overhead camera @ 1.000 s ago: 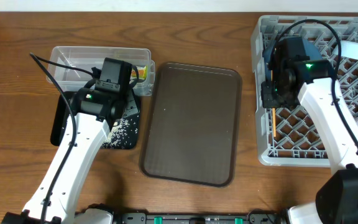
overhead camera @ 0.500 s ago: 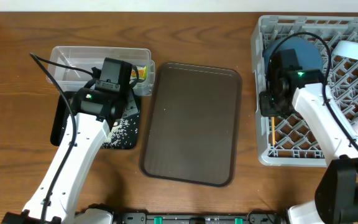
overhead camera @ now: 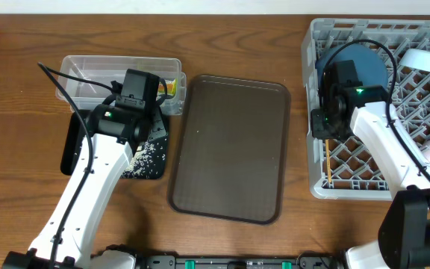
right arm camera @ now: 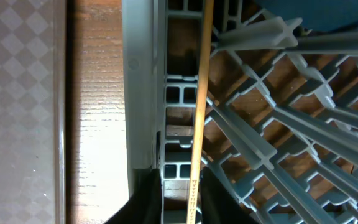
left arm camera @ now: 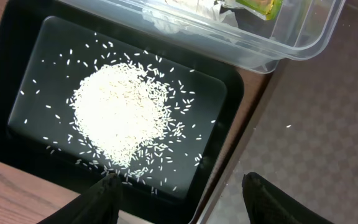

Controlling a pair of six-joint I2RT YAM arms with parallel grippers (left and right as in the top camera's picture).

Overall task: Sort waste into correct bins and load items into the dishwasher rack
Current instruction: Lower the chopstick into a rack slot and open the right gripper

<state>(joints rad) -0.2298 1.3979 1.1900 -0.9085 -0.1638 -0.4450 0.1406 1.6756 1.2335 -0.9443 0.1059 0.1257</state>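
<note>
Right pincer (right arm camera: 182, 202) is straddling the chopstick (right arm camera: 201, 93), opening to grasp it where it lies along the rack (right arm camera: 145, 93) edge.

Soft, even light is falling from overhead, throwing only faint shadows beside the arms. Up close, the desk (right arm camera: 98, 149) is glaring nearly white beside the rack (right arm camera: 142, 93). The rice (left arm camera: 120, 118) is showing crisp, while the left gripper (left arm camera: 180, 190) is blurring dark at the lower edge.
</note>
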